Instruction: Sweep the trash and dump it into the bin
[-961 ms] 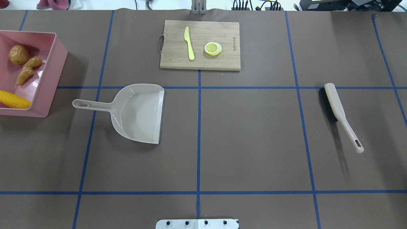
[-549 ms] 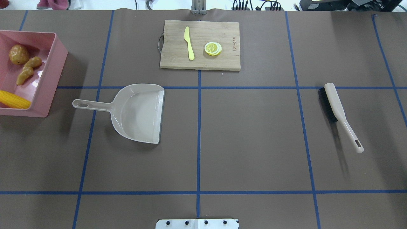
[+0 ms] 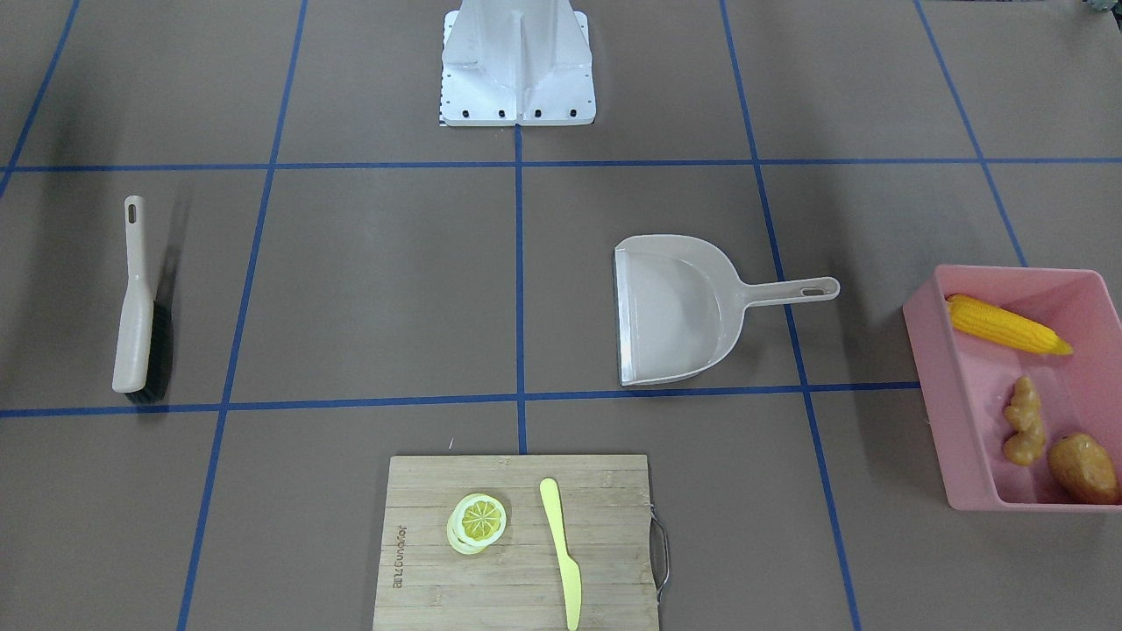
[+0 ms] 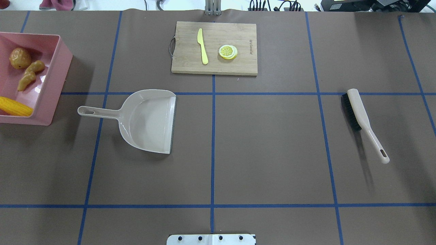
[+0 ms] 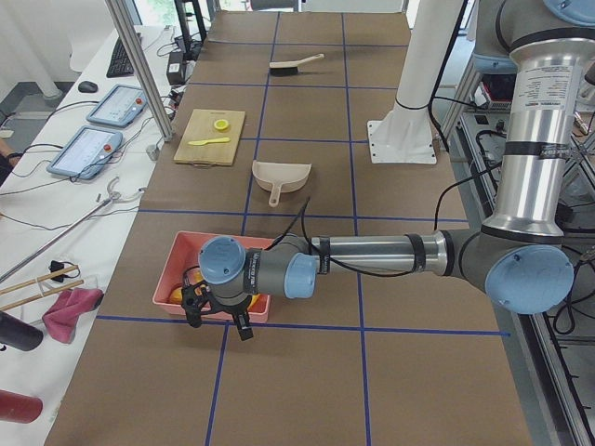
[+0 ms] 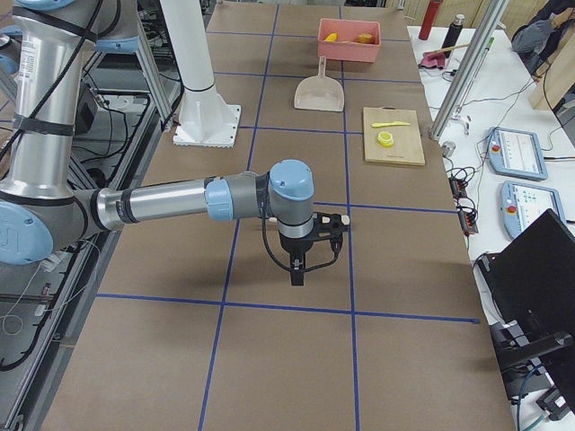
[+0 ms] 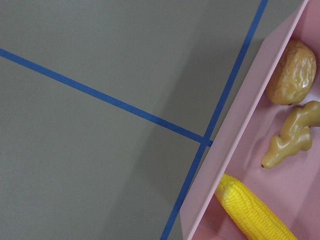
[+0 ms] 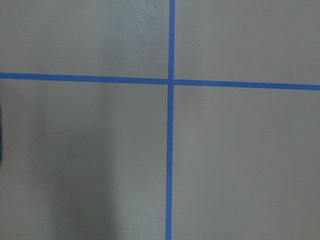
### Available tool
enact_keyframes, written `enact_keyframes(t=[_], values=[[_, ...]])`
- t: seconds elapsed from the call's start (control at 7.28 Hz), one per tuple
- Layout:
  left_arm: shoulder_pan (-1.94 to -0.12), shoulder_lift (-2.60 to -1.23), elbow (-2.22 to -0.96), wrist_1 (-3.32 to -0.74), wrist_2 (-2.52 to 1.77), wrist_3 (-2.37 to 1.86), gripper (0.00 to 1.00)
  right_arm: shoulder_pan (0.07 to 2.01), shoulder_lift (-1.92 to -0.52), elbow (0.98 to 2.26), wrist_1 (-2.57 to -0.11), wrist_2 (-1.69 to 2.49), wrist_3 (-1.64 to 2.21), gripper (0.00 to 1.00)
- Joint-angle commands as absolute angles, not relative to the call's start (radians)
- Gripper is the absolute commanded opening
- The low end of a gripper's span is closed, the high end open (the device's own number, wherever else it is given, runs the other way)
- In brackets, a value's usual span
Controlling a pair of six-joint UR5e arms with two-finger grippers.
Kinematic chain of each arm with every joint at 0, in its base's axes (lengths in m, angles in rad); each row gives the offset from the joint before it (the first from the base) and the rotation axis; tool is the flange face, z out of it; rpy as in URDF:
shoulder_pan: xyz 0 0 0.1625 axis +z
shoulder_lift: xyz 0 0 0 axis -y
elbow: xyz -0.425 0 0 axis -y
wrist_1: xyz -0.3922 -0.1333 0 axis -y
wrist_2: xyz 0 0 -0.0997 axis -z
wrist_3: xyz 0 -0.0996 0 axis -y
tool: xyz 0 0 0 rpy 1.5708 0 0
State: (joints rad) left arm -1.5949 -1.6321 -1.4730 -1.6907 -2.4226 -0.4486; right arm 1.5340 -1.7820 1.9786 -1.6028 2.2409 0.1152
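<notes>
You have the corn cob [image 4: 15, 106], ginger root [image 4: 30, 75] and potato [image 4: 19, 58] all inside the pink bin [image 4: 56, 88]. The dustpan [image 4: 150, 119] lies empty near the bin. The brush [image 4: 362, 119] lies well apart from it on the desk. The left gripper [image 5: 220, 316] hovers at the bin's edge and the right gripper [image 6: 298, 269] is far from it. Both are wide open. Judgement: dump done, so next you need only verify and park the arms.

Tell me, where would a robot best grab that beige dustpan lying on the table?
By its long thin handle, coming straight down from above with the jaws closing across its narrow width. The dustpan lies flat, open side up, and the handle sticks out level toward the pink bin, clear of everything. The wide scoop looks too broad to pinch.
</notes>
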Motion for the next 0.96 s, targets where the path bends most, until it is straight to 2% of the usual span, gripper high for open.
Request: enact_keyframes(t=[0.0,0.14,0.82], values=[[-1.595,-1.634,-1.500,-1.656,-2.421,-0.442,0.98,1.534,-1.783,1.996,-1.605,2.250,0.115,1.00],[-1.597,-1.632,-1.538,-1.596,-2.421,-0.436,0.98,1.534,-1.781,1.999,-1.605,2.267,0.120,1.00],[-1.595,-1.600,-1.546,-1.586,-2.382,-0.396,0.98,1.506,-1.782,1.999,-1.606,2.263,0.034,1.00]])
